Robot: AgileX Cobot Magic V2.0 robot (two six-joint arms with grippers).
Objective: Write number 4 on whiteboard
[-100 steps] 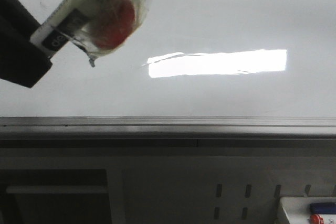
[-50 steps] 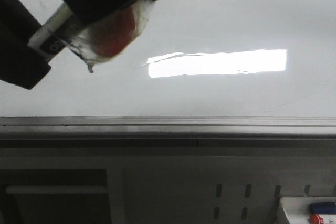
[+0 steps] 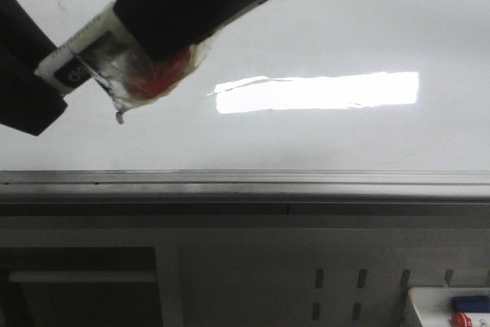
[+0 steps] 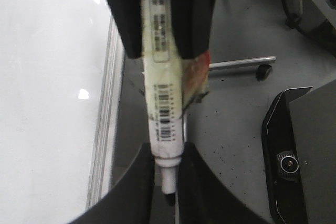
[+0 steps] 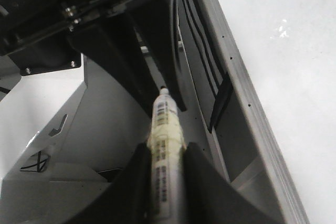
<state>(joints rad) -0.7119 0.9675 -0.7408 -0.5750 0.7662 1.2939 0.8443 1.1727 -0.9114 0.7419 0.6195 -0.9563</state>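
Note:
The whiteboard (image 3: 321,21) fills the upper front view, with its grey edge rail (image 3: 245,185) below. No number 4 or other marker line shows on it. A white marker (image 3: 84,57), wrapped in clear tape with a red patch, hangs in front of the board's upper left. My left gripper (image 3: 42,82) is shut on the marker's nib end (image 4: 167,182). My right gripper (image 3: 153,36) reaches in from the upper right and is shut on the marker's body (image 5: 167,177). The marker (image 4: 165,114) lies between both pairs of fingers, with its black nib showing past the left fingers.
A bright rectangular light glare (image 3: 318,91) lies on the board. A white tray (image 3: 417,304) with blue and red items is at the bottom right, below the rail. In the left wrist view, a dark robot part (image 4: 299,150) and a metal rod (image 4: 241,62) are over the grey floor.
My right gripper has come in from the upper right and closed over the marker, which one second ago only the left gripper held. The marker has shifted slightly left and down.

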